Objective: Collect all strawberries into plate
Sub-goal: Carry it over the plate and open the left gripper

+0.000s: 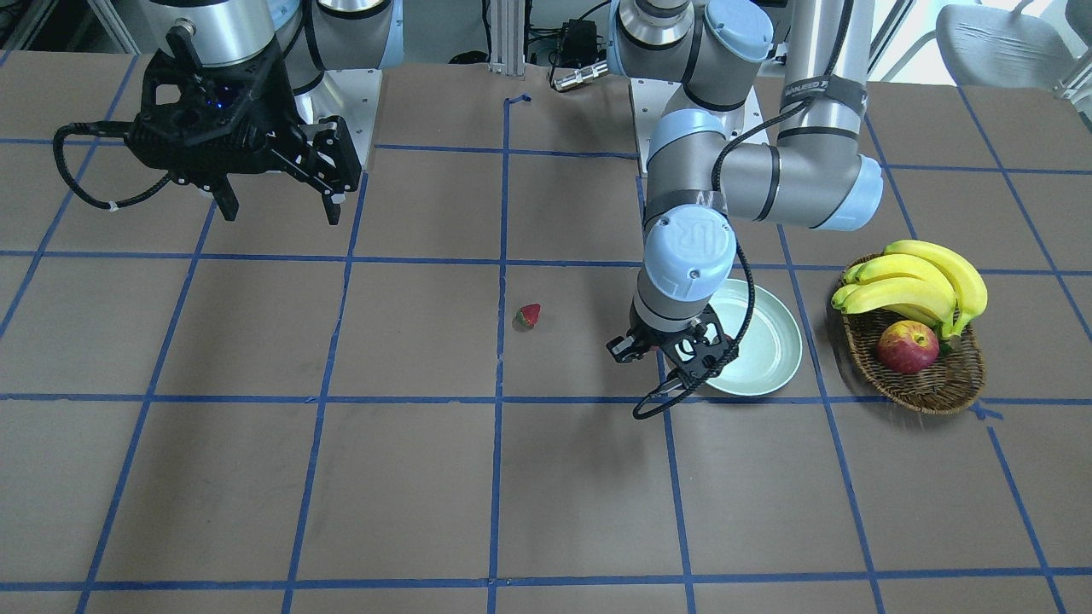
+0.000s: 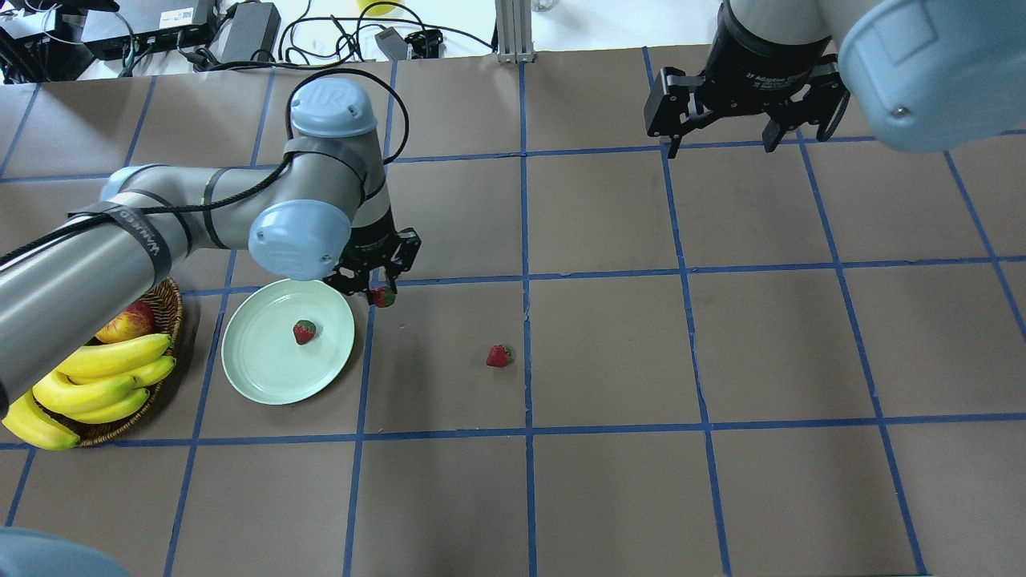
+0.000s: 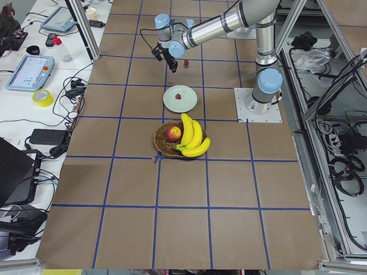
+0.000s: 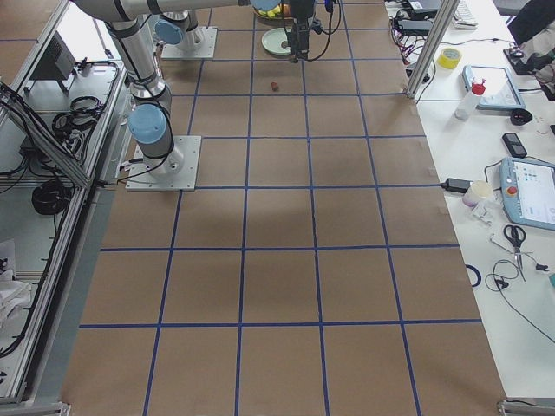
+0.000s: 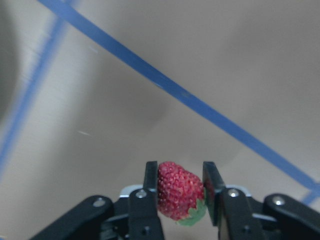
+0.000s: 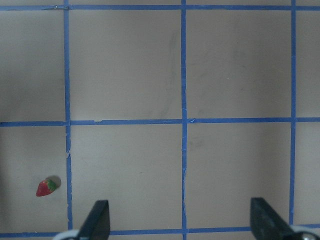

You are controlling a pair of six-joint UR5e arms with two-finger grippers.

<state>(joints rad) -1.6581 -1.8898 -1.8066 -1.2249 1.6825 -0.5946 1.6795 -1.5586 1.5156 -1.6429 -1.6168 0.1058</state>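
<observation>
the left hand (image 2: pixel 381 290) is clamped on one strawberry (image 5: pixel 179 190), just beside the plate (image 2: pixel 264 381). a second strawberry (image 2: pixel 304 331) lies on that plate, near this hand. a third strawberry (image 2: pixel 498 355) sits on the desk (image 2: pixel 609 481), between the hands. the right hand (image 2: pixel 721 149) hangs with fingers spread, holding nothing.

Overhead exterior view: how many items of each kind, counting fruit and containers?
Strawberries: 3
Apple: 1
Banana bunch: 1
Plate: 1
Basket: 1
Total: 7
</observation>
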